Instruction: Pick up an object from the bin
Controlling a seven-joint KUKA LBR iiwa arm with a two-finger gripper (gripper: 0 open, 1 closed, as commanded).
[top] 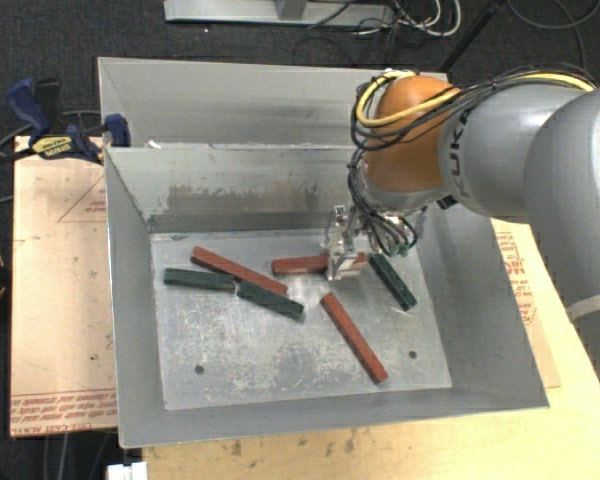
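End effector [342, 260] pointing straight down, low at right end of short red bar [298, 265]; grip state unclear.

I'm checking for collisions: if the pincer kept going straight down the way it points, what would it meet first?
Most likely the short red bar, at its end on the view's right, which lies directly under the pincer. The gap between them, if there is any, is unclear from this angle.
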